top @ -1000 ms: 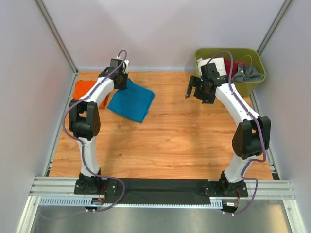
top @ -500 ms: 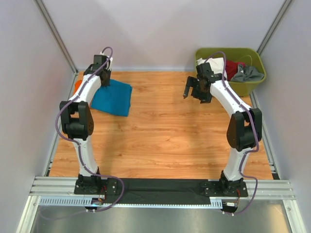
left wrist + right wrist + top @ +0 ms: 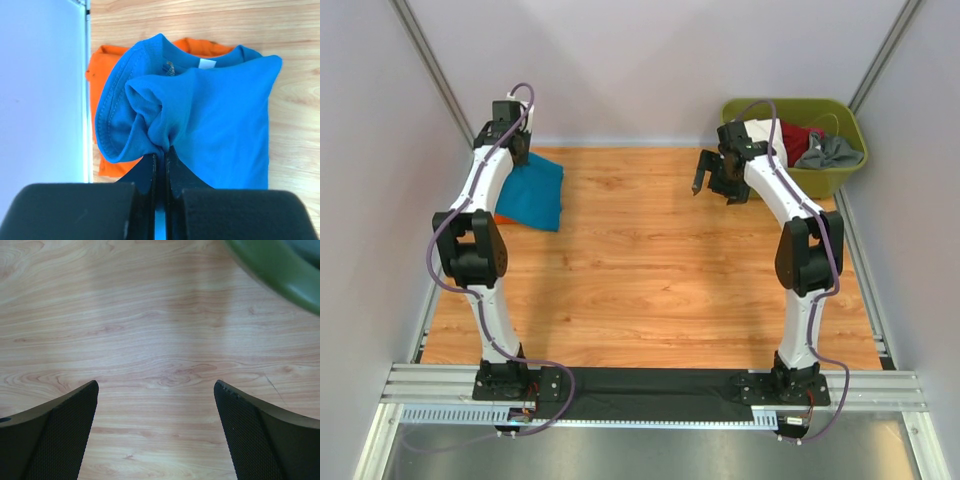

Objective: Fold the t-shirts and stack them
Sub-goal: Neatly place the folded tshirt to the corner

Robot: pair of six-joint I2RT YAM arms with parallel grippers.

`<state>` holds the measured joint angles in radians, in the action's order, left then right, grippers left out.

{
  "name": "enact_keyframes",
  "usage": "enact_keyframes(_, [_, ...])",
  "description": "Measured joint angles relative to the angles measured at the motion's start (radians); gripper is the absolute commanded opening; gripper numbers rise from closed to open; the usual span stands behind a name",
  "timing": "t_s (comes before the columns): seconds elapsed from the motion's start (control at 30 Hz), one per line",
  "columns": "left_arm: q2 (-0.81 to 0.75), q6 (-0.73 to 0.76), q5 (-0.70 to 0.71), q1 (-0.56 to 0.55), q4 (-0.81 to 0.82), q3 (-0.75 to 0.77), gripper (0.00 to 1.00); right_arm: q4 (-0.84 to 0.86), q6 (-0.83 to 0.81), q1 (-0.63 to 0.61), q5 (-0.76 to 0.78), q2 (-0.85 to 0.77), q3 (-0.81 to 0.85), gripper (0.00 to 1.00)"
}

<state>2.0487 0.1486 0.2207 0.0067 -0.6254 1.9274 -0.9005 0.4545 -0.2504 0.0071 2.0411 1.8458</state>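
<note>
The teal-blue V-neck cloth t-shirt (image 3: 220, 120), folded into a rough rectangle, sits at the far left corner of the light wooden table (image 3: 650, 260). Right at its far edge a bunch of collar and hem is gathered up into a ridge. The left gripper (image 3: 160, 154) is clamped tight on that bunch, its two black fingers pressed together with blue cloth squeezed between them.

Under the blue one lies the bright orange cloth t-shirt (image 3: 102, 67). It peeps out along the side by the left wall and past the white neck label at the far edge. From overhead only a thin orange sliver shows at the blue shirt's near-left edge. Whether the blue shirt rests flat on the orange one or hangs a touch above it is hard to call from here.

Over to the other side. The right gripper (image 3: 715, 185) hovers above bare wood near the far edge, well apart from both shirts. Its jaws are spread wide with nothing between them. Just beside it, in the far right corner, stands the olive-green plastic tub (image 3: 790, 104), with white, red and grey cloth heaped inside.
</note>
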Motion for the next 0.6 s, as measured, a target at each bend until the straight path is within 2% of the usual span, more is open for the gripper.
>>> enact_keyframes(0.33, [0.003, 0.022, 0.016, 0.059, -0.036, 0.043, 0.0, -0.021, 0.0, 0.007, -0.021, 0.05, 0.061, 1.0])
enact_keyframes(0.6, [0.022, 0.058, 0.011, 0.06, -0.035, 0.093, 0.0, -0.031, -0.001, 0.01, -0.034, 0.07, 0.081, 1.0])
